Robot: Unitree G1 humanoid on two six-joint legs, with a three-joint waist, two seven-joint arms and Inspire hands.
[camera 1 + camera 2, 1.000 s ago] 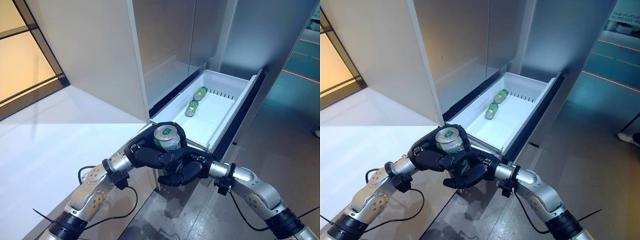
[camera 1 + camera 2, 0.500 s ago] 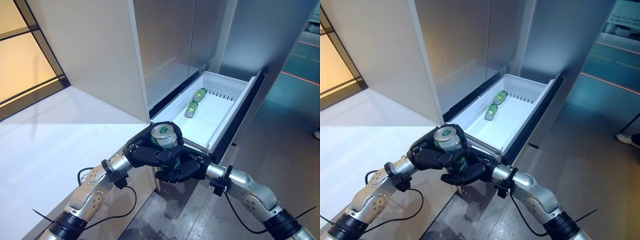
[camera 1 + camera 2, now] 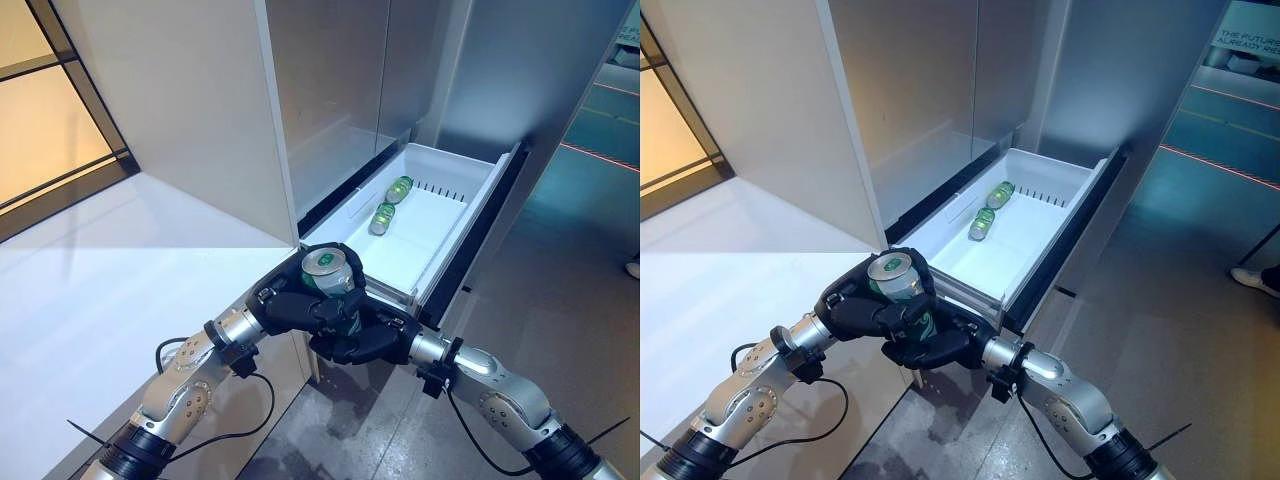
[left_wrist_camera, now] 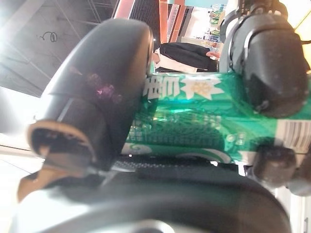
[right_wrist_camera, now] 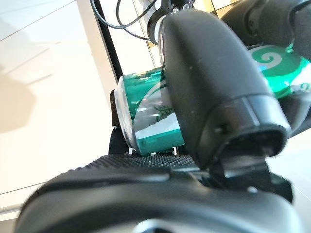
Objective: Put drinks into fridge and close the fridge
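Note:
A green can (image 3: 325, 266) with a silver top stands upright between my two hands, in front of the open fridge drawer (image 3: 478, 200). My left hand (image 3: 288, 306) is curled round its side. My right hand (image 3: 366, 340) wraps its lower part from the other side. In the left wrist view the can (image 4: 194, 116) lies against my palm under the thumb (image 4: 97, 92). In the right wrist view the can (image 5: 148, 114) sits between my palm and thumb (image 5: 214, 87). Green cans (image 3: 391, 202) lie at the drawer's far left.
The white drawer is pulled out low from the grey fridge (image 3: 340, 80), with a bare white floor (image 3: 420, 240) near me. A tall white panel (image 3: 170, 110) stands to the left. A person's shoe (image 3: 1248, 276) shows on the grey floor at far right.
My right hand has moved in to the left and closed further round the can's lower part. The can has shifted slightly up and left with both hands.

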